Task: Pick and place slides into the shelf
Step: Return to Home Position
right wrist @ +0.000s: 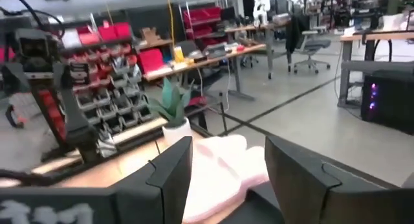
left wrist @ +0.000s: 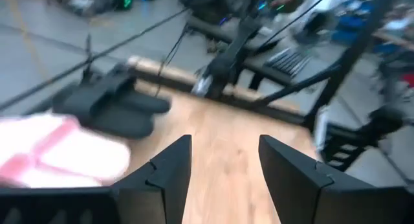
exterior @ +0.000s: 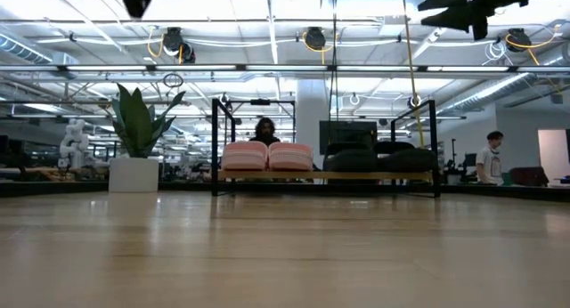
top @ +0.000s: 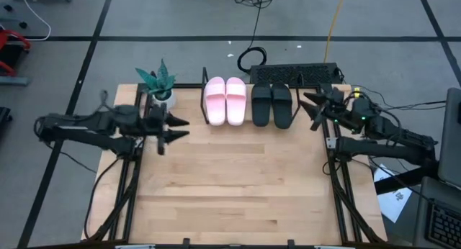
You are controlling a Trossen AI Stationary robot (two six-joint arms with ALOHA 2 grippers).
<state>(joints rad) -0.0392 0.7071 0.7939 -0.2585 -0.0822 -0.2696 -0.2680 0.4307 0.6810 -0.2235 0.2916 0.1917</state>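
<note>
The pink pair of slides (top: 225,100) and the black pair of slides (top: 271,103) stand side by side on the shelf (top: 204,98) at the table's far edge, soles on its board. In the low view the pink slides (exterior: 267,156) and black slides (exterior: 378,159) sit on the shelf (exterior: 325,175). My left gripper (top: 180,129) hovers open to the left of the shelf, near the plant; its wrist view shows the pink slides (left wrist: 58,153) and black slides (left wrist: 110,107) ahead of my left gripper (left wrist: 223,166). My right gripper (top: 310,105) hovers open right of the shelf; the pink slides (right wrist: 223,162) show beyond my right gripper (right wrist: 229,166).
A potted plant (top: 158,83) in a white pot stands at the table's far left corner, beside the shelf's left end. The wooden tabletop (top: 230,184) spreads in front of the shelf. A dark keyboard-like bar (top: 295,73) lies beyond the far edge. People show in the room behind.
</note>
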